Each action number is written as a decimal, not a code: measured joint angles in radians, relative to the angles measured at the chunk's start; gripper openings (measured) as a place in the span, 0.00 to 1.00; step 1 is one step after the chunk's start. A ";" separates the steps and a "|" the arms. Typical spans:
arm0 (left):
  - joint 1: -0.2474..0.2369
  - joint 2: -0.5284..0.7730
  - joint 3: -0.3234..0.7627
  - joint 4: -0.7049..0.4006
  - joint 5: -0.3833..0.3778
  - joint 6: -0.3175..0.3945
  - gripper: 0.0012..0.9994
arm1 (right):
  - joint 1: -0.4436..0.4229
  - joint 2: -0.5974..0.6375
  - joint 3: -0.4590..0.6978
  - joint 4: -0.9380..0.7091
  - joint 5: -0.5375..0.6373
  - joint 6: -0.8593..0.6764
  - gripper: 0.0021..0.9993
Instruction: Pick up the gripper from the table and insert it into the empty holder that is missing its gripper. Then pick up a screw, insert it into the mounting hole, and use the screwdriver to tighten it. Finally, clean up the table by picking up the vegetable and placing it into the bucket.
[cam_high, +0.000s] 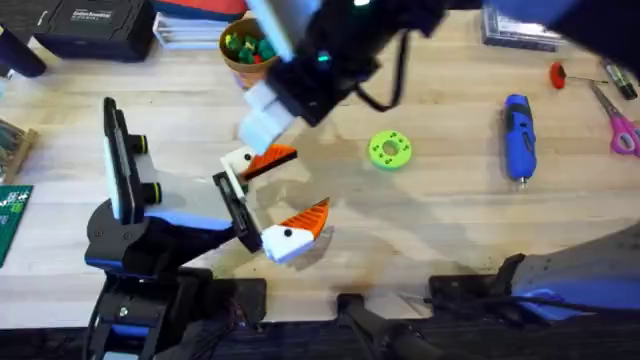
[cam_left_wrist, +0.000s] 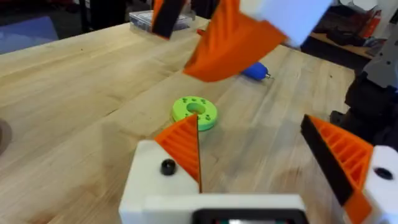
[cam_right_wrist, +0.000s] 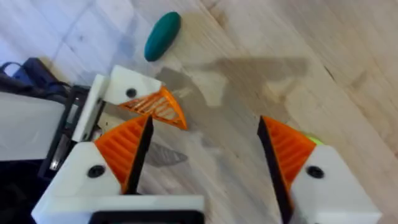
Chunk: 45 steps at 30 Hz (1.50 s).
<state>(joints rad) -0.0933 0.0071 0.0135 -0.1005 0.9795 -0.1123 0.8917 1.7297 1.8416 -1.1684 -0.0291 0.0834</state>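
My left gripper (cam_left_wrist: 249, 121) and right gripper (cam_right_wrist: 205, 124) are wide open, empty. I think it's clean-up time: right one must grab the vegetable (cam_right_wrist: 163, 36), then reach the bucket (cam_high: 232, 50)

One screwdriver (cam_high: 517, 135), blue, right; one lime-green disc (cam_high: 390, 149), centre; one bucket (cam_high: 240, 55), yellow-orange, far centre, with several small coloured pieces inside, number not countable; one vegetable (cam_right_wrist: 163, 35), teal-green; one red-handled tool (cam_high: 558, 73), far right; one pair of pink scissors (cam_high: 622, 128), right edge; one green circuit board (cam_high: 12, 222), left edge; two grippers, left gripper (cam_left_wrist: 249, 121) and right gripper (cam_right_wrist: 205, 124), two orange-padded fingers each.
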 joint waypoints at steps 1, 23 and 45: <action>0.000 0.000 0.000 0.000 0.001 0.000 0.99 | -0.012 -0.023 -0.028 0.009 -0.007 0.004 0.99; 0.000 0.000 0.000 0.000 0.001 0.000 0.99 | -0.335 -0.793 -0.728 0.104 -0.440 -0.181 0.99; 0.000 0.000 0.000 0.000 0.001 0.007 0.00 | -0.335 -0.792 -0.730 0.091 -0.474 -0.360 0.99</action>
<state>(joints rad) -0.0933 0.0071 0.0135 -0.1005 0.9806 -0.1051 0.5568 0.9378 1.1114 -1.0775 -0.5026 -0.2771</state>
